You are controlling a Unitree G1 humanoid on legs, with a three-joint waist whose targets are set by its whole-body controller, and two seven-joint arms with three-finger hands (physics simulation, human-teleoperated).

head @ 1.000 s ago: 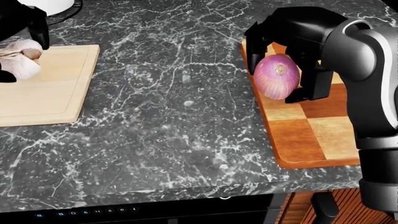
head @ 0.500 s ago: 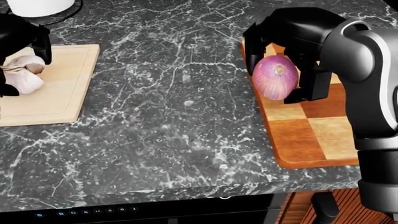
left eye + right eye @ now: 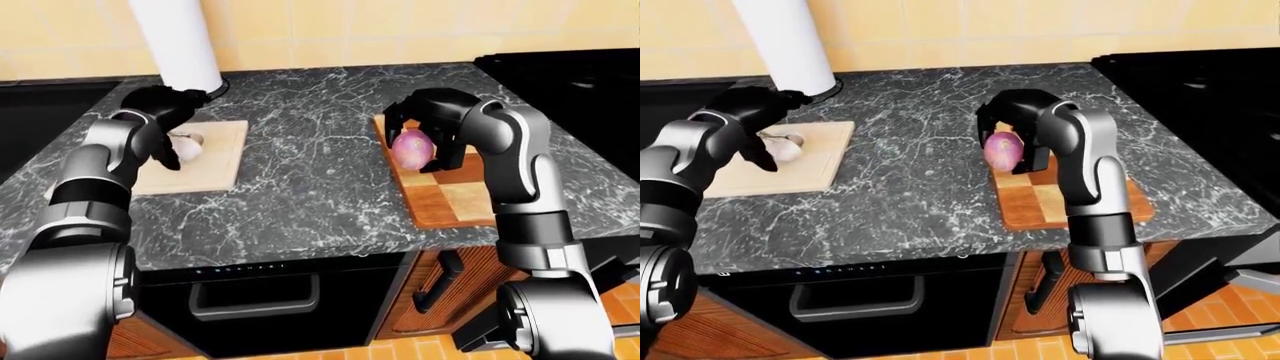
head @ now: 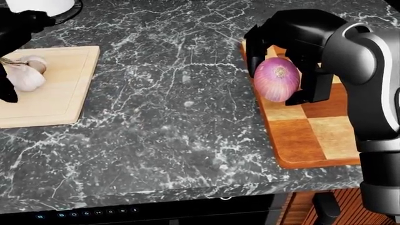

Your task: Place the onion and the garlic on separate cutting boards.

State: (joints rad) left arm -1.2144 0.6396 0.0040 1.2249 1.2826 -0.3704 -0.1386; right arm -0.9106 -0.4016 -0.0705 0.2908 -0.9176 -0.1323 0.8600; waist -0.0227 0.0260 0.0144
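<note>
Marbled counter: left hand (image 4: 13, 28) has opened but is still at the garlic (image 4: 25, 73) on the pale board; right hand (image 4: 289, 56) grips the onion (image 4: 277, 78) over the checkered board (image 4: 313, 136).

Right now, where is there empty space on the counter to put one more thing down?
The biggest bare patch is the dark marble counter between the pale cutting board and the checkered cutting board. The pale board's lower half is bare too. It is crowded where the left hand stands by the garlic and the right hand holds the onion.
</note>
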